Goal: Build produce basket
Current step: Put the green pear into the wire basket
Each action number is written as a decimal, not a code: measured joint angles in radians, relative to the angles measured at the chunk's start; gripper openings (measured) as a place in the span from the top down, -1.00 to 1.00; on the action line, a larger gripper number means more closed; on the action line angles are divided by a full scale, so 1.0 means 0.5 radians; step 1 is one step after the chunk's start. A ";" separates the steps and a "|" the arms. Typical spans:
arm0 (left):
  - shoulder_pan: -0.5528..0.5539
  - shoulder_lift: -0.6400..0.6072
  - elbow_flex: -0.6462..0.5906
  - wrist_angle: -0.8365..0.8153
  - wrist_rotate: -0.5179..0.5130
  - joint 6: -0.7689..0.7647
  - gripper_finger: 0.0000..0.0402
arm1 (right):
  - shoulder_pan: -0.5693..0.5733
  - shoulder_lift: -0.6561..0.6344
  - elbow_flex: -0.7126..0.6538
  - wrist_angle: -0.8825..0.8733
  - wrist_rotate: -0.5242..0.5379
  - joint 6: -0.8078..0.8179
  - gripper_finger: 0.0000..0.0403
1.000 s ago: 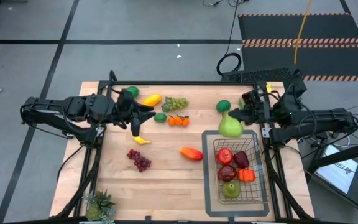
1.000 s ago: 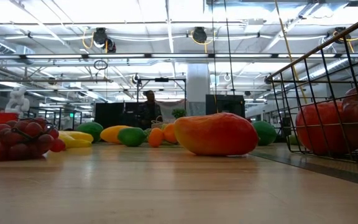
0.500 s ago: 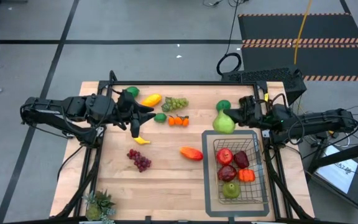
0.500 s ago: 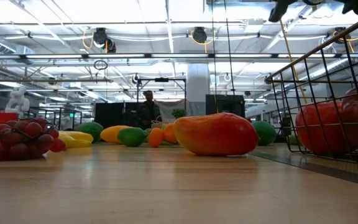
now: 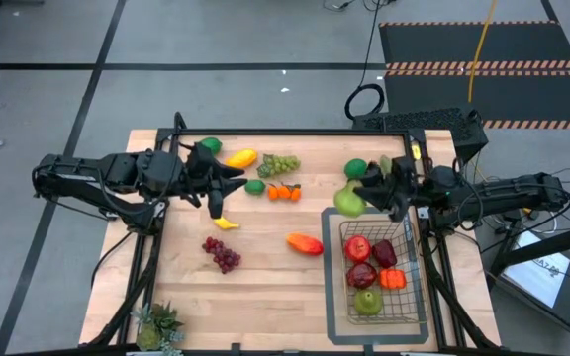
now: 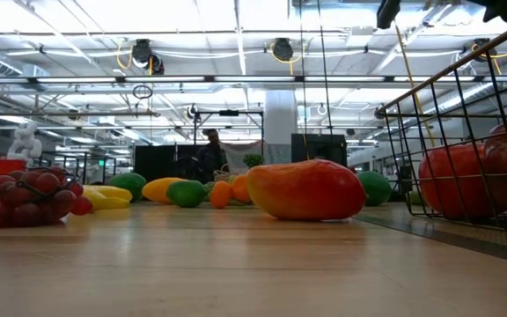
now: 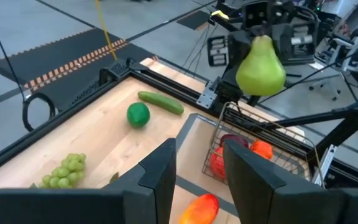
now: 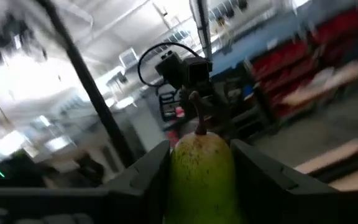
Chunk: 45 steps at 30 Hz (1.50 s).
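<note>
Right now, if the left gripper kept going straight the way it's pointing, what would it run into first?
Probably the wire basket on the right, beyond the small green fruit and the oranges. The gripper is high up, so it would pass over them.

Pale wooden counter (image 5: pixel 265 287), carrying loose produce: red grapes (image 5: pixel 222 254), mango (image 5: pixel 305 243), banana (image 5: pixel 225 222), green grapes (image 5: pixel 280 163), lime (image 5: pixel 355 168) (plus wire basket (image 5: pixel 411 297) on grey tray (image 5: pixel 332 297), potted plant (image 5: pixel 158 324)).

High camera looks straight down; low one skims the tabletop; wrist cameras look forward, both apparently sharing the pear (image 7: pixel 260 65).
</note>
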 joint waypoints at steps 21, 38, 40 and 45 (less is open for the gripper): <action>0.000 0.001 0.000 0.001 -0.106 -0.219 0.35 | -0.001 -0.004 0.002 0.029 0.066 0.735 0.25; 0.000 0.000 0.000 0.002 -0.107 -0.286 0.35 | 0.000 -0.001 0.002 0.015 0.058 1.718 0.25; 0.000 0.001 0.000 0.002 -0.107 -0.286 0.35 | 0.001 -0.001 0.002 0.038 0.060 1.770 0.25; 0.000 0.001 0.000 0.002 -0.107 -0.286 0.35 | 0.010 -0.003 0.002 0.080 0.098 1.846 0.25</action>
